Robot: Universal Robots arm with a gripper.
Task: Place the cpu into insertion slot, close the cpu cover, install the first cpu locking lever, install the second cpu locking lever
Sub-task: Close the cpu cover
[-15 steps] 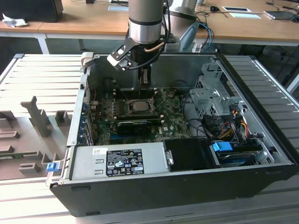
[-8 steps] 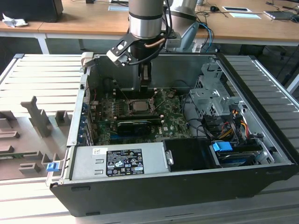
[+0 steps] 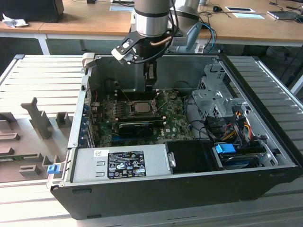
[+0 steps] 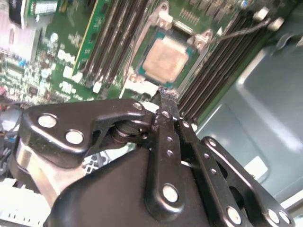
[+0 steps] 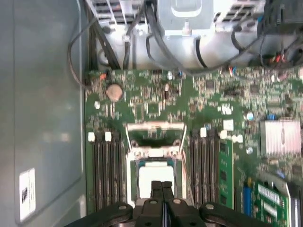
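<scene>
The cpu [image 3: 140, 107] lies flat in the insertion slot [image 5: 130, 184] on the green motherboard, its pale face [image 4: 165, 59] up in both wrist views [image 5: 151, 174]. At the socket edge farthest from the gripper, the cpu cover [image 5: 154, 127] stands raised, a grey frame with a cut-out middle. A thin metal lever rod [image 4: 241, 29] sticks out beside the socket. My gripper [image 3: 150, 84] hangs just above the near edge of the chip, its fingertips pressed together with nothing between them [image 4: 166, 97] [image 5: 162, 185].
Memory slots [image 5: 106, 179] flank the socket on both sides. A long black card [image 3: 139, 127] lies in front of the socket, a power supply [image 3: 120, 163] in front of that. Cables [image 5: 142, 28], a drive cage [image 3: 215, 101] and the case walls [image 3: 80, 109] hem the board in.
</scene>
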